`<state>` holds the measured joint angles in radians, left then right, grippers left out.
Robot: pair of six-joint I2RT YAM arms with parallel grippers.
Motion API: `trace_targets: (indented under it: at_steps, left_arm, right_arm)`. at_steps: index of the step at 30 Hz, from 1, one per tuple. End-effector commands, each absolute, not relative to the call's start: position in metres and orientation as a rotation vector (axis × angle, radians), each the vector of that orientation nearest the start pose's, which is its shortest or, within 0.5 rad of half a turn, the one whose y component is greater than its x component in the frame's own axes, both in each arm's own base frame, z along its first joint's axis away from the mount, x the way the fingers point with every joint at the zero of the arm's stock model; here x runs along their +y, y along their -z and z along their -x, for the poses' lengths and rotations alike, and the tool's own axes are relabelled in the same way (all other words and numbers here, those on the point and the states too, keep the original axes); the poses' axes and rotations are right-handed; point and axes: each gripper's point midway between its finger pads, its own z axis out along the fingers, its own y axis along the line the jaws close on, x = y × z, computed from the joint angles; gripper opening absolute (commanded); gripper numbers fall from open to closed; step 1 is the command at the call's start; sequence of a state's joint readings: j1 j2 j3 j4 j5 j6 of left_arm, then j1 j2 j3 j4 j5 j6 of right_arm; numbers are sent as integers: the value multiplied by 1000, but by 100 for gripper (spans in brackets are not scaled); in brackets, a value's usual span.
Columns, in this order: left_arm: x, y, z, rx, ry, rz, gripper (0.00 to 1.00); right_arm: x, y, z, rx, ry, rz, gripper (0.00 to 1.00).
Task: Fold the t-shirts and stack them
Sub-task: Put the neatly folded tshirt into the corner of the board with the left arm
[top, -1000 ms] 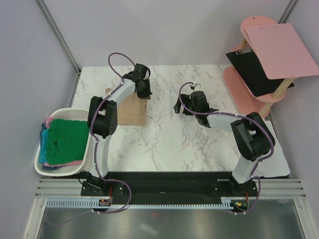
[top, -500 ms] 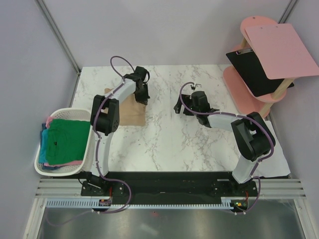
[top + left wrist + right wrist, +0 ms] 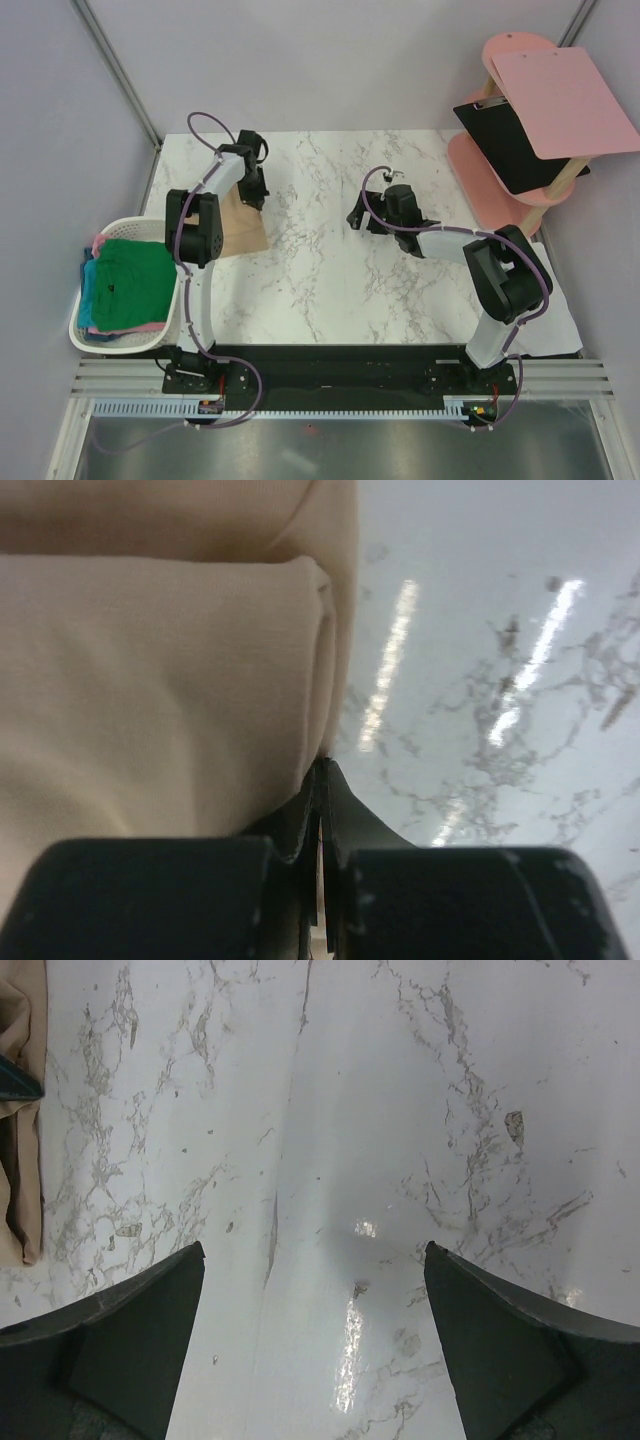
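Note:
A folded tan t-shirt lies at the far left of the marble table, filling the left of the left wrist view as tan t-shirt. My left gripper is shut on the shirt's right edge, where the left gripper has its jaws pressed together with cloth at their tip. My right gripper hangs open over bare marble mid-table. The right gripper holds nothing, and the tan t-shirt shows at the left border of its view. A green t-shirt tops teal and pink ones.
The white slatted basket holding those shirts stands off the table's left edge. A pink stool with a black clipboard and a pink clipboard stands at the far right. Grey walls close in the back.
My left gripper has swung left across the far part of the table, and the tan t-shirt has slid left with it toward the table's edge. The right arm has stayed still.

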<state>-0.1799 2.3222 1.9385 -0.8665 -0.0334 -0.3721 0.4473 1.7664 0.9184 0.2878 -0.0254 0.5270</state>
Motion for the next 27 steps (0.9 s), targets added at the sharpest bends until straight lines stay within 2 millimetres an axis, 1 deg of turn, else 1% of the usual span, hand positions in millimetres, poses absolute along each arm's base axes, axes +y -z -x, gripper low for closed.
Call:
trace_targets:
  at_steps: [1, 2, 5, 8, 9, 11, 13, 15, 16, 17, 18, 19, 20, 21, 22, 23, 25, 26, 27]
  left_arm:
    - [-32, -32, -462, 2859, -245, 225, 2]
    - [-24, -34, -461, 2864, -263, 219, 2]
    - [-11, -39, -459, 2873, -282, 230, 2]
    - [-15, -50, -460, 2857, -238, 205, 2]
    - [-21, -57, -461, 2846, -192, 195, 2]
    - [-30, -65, -462, 2830, -144, 162, 2]
    - [-41, -78, -464, 2792, -82, 133, 2]
    - [-56, -83, -461, 2780, -45, 100, 2]
    - [-63, -99, -463, 2731, -15, 96, 2]
    - [-71, -98, -458, 2729, 6, 81, 2]
    - [-79, -105, -457, 2706, 64, 71, 2]
    - [-84, -121, -459, 2654, 106, 73, 2]
    - [-89, -121, -454, 2654, 125, 63, 2]
    - [-97, -125, -451, 2651, 180, 45, 2]
    - [-99, -134, -447, 2636, 201, 31, 2]
    - [-102, -131, -439, 2651, 221, 22, 2]
    - [-98, -132, -429, 2656, 207, 67, 2]
    - [-91, -131, -418, 2664, 166, 92, 2]
    - [-88, -129, -412, 2670, 154, 138, 2]
  right_arm:
    - [231, -76, -414, 2148, -646, -80, 98]
    - [231, -77, -414, 2147, -648, -80, 98]
    - [231, -75, -412, 2152, -649, -83, 98]
    - [229, -75, -410, 2154, -649, -82, 98]
    - [229, -76, -410, 2151, -652, -82, 98]
    - [230, -76, -409, 2152, -655, -84, 98]
    - [230, -77, -408, 2151, -668, -85, 98]
    - [232, -79, -408, 2146, -678, -85, 98]
    - [232, -80, -408, 2145, -679, -83, 98]
    - [232, -80, -407, 2144, -681, -80, 98]
    - [232, -82, -407, 2142, -680, -77, 98]
    - [232, -83, -407, 2140, -679, -74, 98]
    - [231, -82, -406, 2144, -673, -75, 98]
    - [231, -84, -406, 2141, -674, -74, 98]
    - [231, -84, -406, 2141, -675, -72, 98]
    - [231, -85, -405, 2139, -673, -67, 98]
    - [231, -86, -406, 2138, -676, -68, 98]
    - [232, -86, -406, 2139, -679, -66, 98]
    - [233, -85, -405, 2141, -684, -62, 98]
